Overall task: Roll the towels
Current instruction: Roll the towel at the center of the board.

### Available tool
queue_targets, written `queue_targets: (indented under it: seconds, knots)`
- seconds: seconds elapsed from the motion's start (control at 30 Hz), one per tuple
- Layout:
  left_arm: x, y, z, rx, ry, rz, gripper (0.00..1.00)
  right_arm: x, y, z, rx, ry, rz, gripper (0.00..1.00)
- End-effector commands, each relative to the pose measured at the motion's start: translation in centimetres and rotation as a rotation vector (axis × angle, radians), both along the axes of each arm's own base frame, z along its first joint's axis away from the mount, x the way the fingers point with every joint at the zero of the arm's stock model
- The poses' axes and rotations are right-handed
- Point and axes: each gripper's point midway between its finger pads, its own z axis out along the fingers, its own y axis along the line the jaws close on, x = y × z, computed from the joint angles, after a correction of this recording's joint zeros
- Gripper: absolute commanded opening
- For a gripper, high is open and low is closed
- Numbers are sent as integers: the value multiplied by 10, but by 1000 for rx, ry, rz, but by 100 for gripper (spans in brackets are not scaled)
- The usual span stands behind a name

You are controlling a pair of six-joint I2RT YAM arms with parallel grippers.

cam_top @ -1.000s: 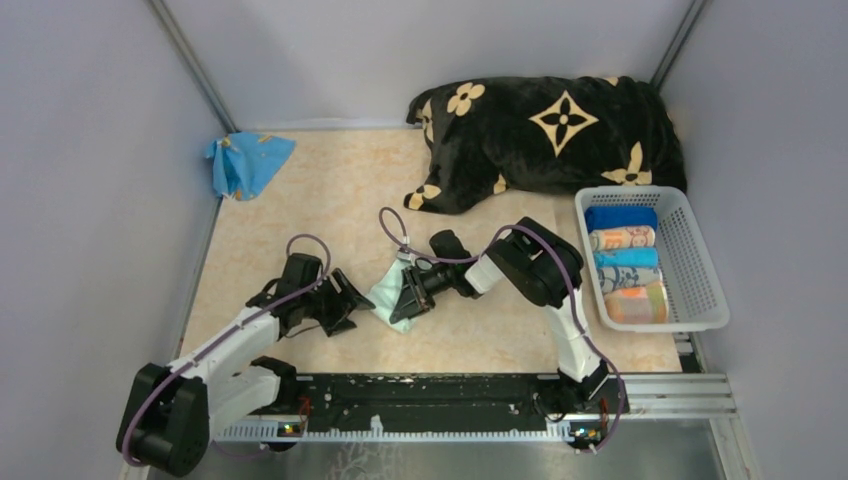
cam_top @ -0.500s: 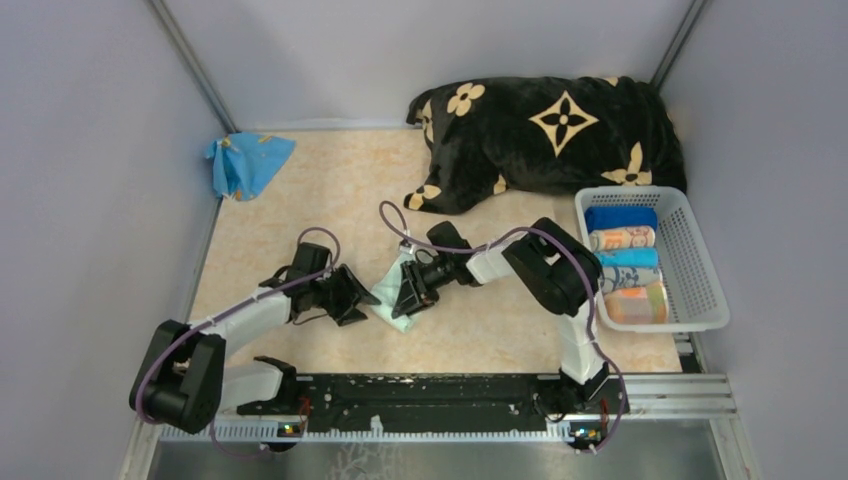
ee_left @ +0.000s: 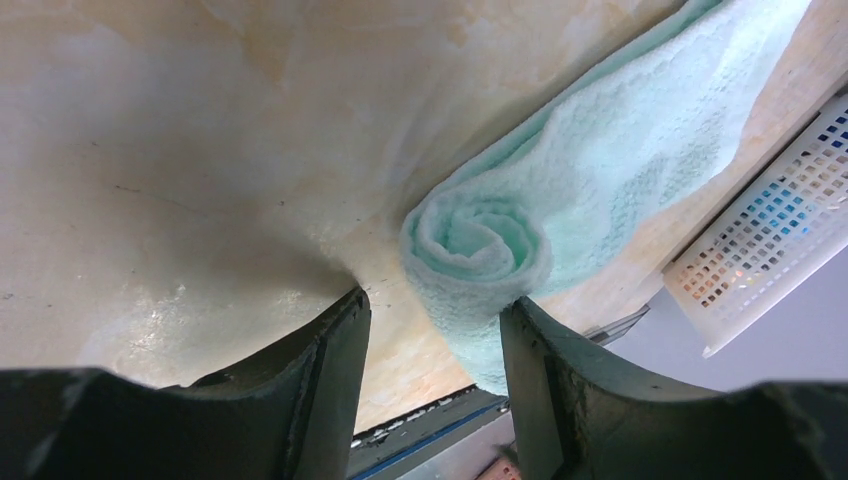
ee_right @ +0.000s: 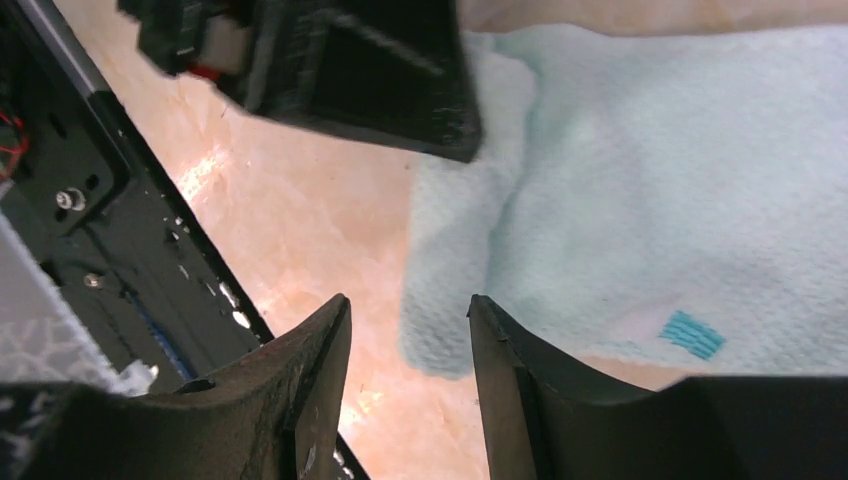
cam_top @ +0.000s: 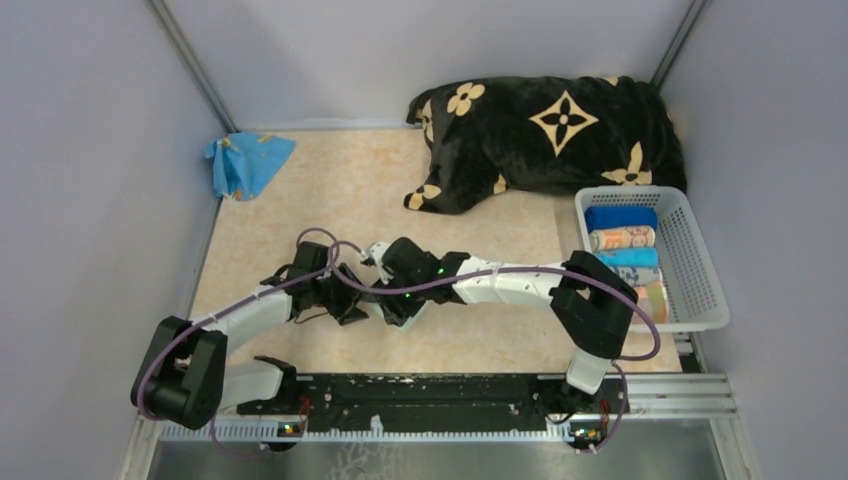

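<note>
The pale orange table (cam_top: 300,200) is marked like stone. A big black blanket (cam_top: 550,130) with flowers is piled at the far right corner. A blue towel (cam_top: 245,162) is crumpled in the far left corner. A white basket (cam_top: 708,262) is set by the right edge. A green towel (ee_left: 600,170), partly rolled, is laid near the middle of the near edge.

A half-rolled mint green cloth towel (ee_left: 480,245) lies centre; a white plastic basket (cam_top: 700,262) holding rolled cloth towels (cam_top: 620,240) sits right, a black plush blanket (cam_top: 550,140) behind it, a crumpled blue cloth towel (cam_top: 245,162) far left.

Spread pincer (ee_right: 408,305) at mint towel (ee_right: 650,180) edge
</note>
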Motion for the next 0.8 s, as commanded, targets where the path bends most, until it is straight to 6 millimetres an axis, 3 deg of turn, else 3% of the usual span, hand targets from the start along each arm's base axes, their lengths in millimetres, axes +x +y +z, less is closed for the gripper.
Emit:
queue_targets:
  seconds: [0.0,0.13,0.37,0.63,0.77]
  knots:
    - [-19,27,-33,141,91,62,58,-1,3,14,-122,-290,34,47]
    - [-18,27,-32,141,90,71,58,-9,14,12,-143,-385,42,47]
    - [-19,28,-32,141,95,74,59,6,9,-9,-253,-491,4,47]
    - [-18,27,-30,139,87,71,60,3,5,-38,-312,-474,47,46]
    - [-13,28,-27,152,70,66,62,-2,0,-54,-342,-450,79,41]
